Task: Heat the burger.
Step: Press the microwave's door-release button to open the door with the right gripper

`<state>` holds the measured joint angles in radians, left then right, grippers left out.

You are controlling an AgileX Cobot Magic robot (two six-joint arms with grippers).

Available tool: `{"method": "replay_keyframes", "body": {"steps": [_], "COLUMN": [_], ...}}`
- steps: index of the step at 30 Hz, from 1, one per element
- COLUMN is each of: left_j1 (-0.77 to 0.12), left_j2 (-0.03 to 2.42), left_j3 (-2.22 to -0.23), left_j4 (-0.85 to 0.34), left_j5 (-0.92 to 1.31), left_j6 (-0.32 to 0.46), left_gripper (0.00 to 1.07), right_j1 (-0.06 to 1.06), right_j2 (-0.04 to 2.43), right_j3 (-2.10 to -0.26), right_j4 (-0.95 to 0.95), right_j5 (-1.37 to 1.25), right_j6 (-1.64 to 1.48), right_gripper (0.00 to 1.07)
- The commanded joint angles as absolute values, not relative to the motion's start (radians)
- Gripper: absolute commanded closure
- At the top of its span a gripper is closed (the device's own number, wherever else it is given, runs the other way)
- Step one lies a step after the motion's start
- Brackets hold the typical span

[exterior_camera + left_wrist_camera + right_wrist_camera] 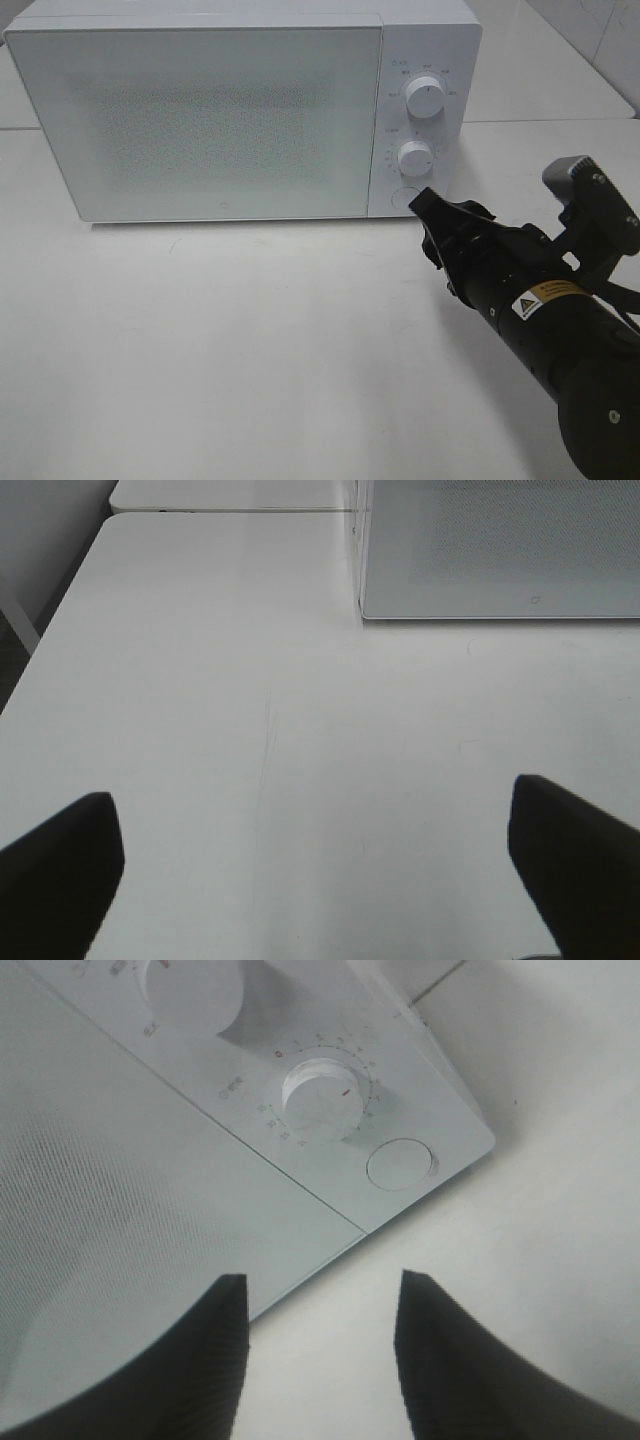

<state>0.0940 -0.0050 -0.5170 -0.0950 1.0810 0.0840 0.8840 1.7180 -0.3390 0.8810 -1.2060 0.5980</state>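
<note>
The burger is out of view in every frame. The white microwave (200, 110) stands at the back of the table with its door (120, 1220) shut. My right gripper (428, 228) hovers just in front of the microwave's lower right corner, close to the round button (402, 198). In the right wrist view its fingers (225, 1350) stand partly apart, and the right gripper (320, 1285) holds nothing. The round button (402, 1163) lies just beyond the tips. My left gripper (312, 795) is wide open over bare table, left of the microwave (500, 550).
Two white knobs sit on the control panel, the upper knob (425, 97) and the lower knob (414, 157), the lower knob (322, 1098) near the button. The white table (250, 350) spreads in front. Its left edge (60, 640) drops off beside the left arm.
</note>
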Motion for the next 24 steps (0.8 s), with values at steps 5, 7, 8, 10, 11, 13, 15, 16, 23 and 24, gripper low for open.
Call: {"method": "replay_keyframes", "body": {"steps": [5,7,8,10,11,13,15,16,23,24], "left_j1": [0.096,0.096,0.096,0.096,0.096,0.096,0.096,0.096,0.096,0.096], "left_j2": [-0.013,-0.013,-0.013,-0.013,-0.013,-0.013,-0.013,-0.013,-0.013,-0.013], "left_j3": [-0.517,-0.517,-0.517,-0.517,-0.517,-0.517,-0.517,-0.517,-0.517,-0.517], "left_j4": [-0.097,-0.097,-0.097,-0.097,-0.097,-0.097,-0.097,-0.097,-0.097,-0.097], "left_j5": [1.07,1.07,1.07,1.07,1.07,1.07,1.07,1.07,1.07,1.07], "left_j6": [0.083,0.083,0.083,0.083,0.083,0.083,0.083,0.083,0.083,0.083], "left_gripper": [0.09,0.09,0.09,0.09,0.09,0.09,0.09,0.09,0.09,0.09], "right_j1": [0.887,0.887,0.887,0.887,0.887,0.887,0.887,0.886,0.884,0.884], "right_j2": [1.718,1.718,1.718,1.718,1.718,1.718,1.723,1.726,1.815,1.815], "right_j3": [-0.346,-0.346,-0.346,-0.346,-0.346,-0.35,-0.362,-0.37,-0.445,-0.445], "right_j4": [0.912,0.919,0.922,0.926,0.931,0.934,0.957,0.966,1.008,1.008], "right_j5": [-1.29,-1.288,-1.287,-1.281,-1.281,-1.281,-1.278,-1.275,-1.253,-1.253], "right_j6": [1.009,1.092,1.123,1.185,1.238,1.25,1.247,1.245,1.25,1.25], "right_gripper": [0.82,0.9,0.94,1.03,1.07,1.07,1.07,1.07,1.07,1.07]}}
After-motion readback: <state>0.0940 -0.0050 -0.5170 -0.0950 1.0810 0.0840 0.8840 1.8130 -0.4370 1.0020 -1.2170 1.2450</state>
